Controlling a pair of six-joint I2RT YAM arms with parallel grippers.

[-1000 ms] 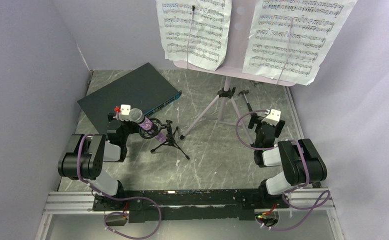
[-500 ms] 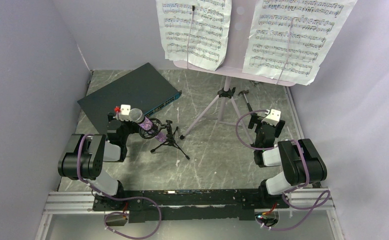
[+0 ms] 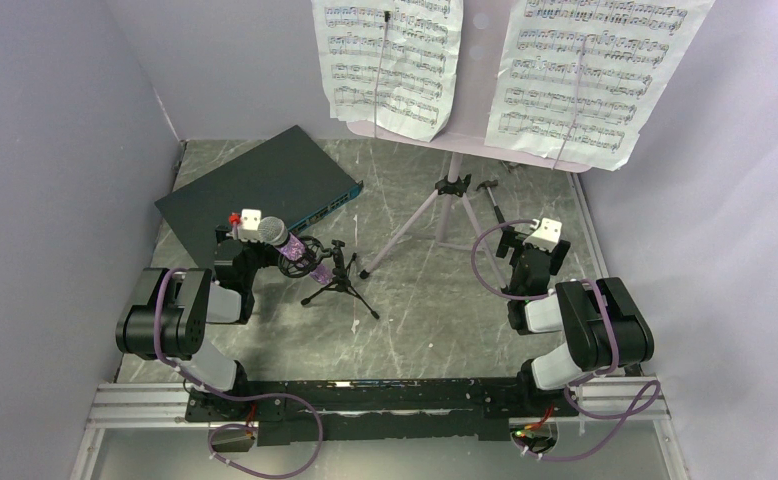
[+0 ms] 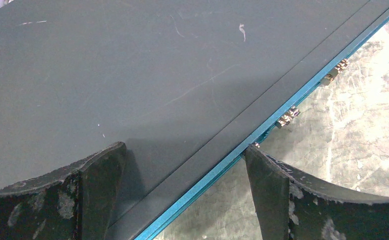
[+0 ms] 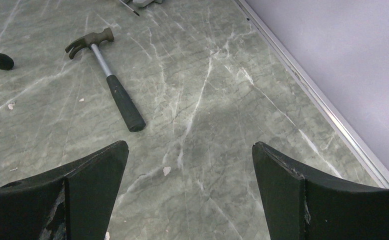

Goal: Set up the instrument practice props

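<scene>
Purple glitter microphone (image 3: pixel 291 248) rests tilted in small black tripod stand (image 3: pixel 341 281); left gripper (image 4: pixel 185 152) and right gripper (image 5: pixel 190 150) both spread, empty.

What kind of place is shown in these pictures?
Probably a robot lab test cell, not a music room: plain lilac walls box in a marble-patterned table, and the left arm and right arm are bolted to a rail at its near edge.
</scene>
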